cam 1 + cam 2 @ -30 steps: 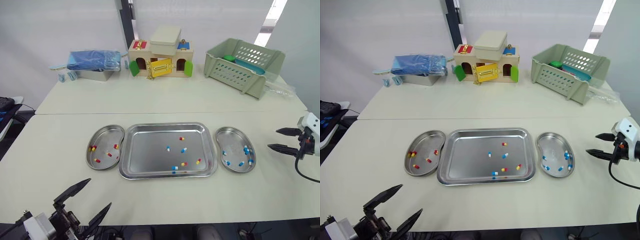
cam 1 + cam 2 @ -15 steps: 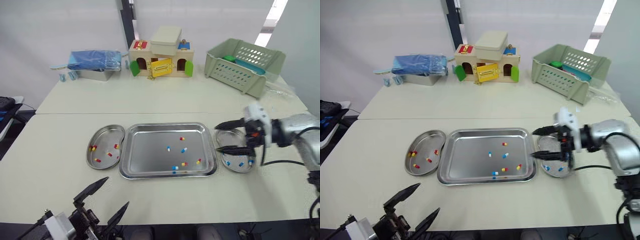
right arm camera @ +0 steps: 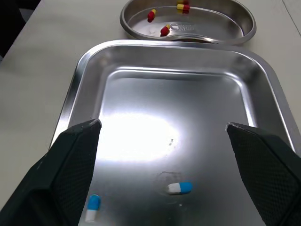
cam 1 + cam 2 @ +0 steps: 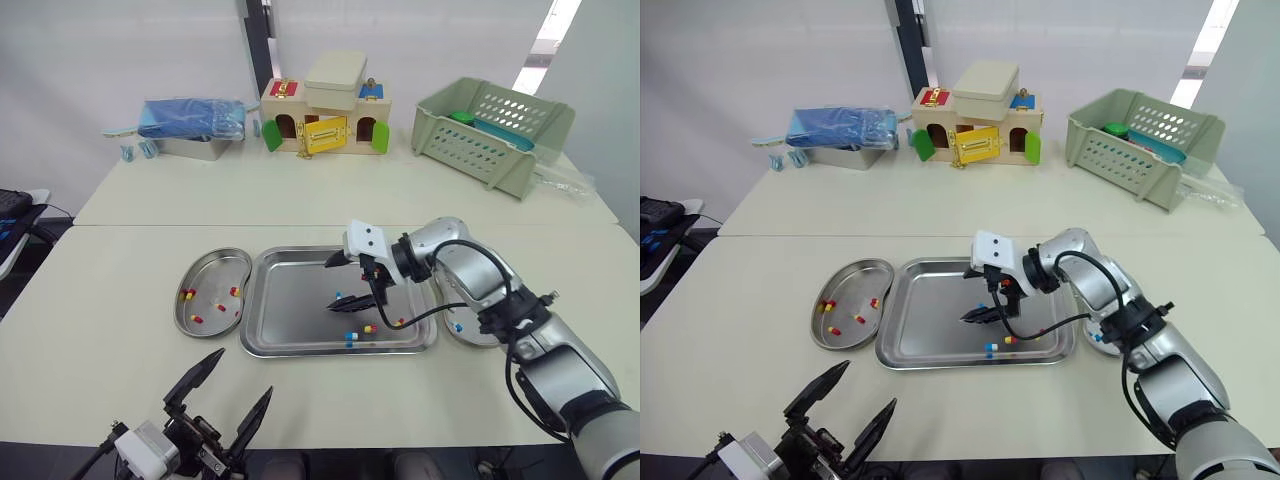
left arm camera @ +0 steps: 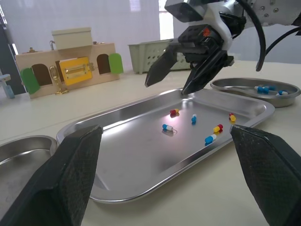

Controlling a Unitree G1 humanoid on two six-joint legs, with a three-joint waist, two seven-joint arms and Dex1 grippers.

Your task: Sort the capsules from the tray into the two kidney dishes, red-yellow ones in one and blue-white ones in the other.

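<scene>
The steel tray lies mid-table holding several capsules, among them a blue-white one and a red-yellow one. My right gripper hangs open just above the tray's middle; in its wrist view a blue-white capsule lies below the fingers. The left kidney dish holds red-yellow capsules. My right arm partly hides the right kidney dish, which holds blue-white capsules. The left gripper is open and empty, low at the table's front edge.
At the back of the table stand a toy house with a beige box on it, a green basket and a blue pack on a metal tin. A seam crosses the table behind the tray.
My right gripper has swung left from the table's right edge, past the right dish, to above the tray's middle. The left gripper drifted slightly right.
</scene>
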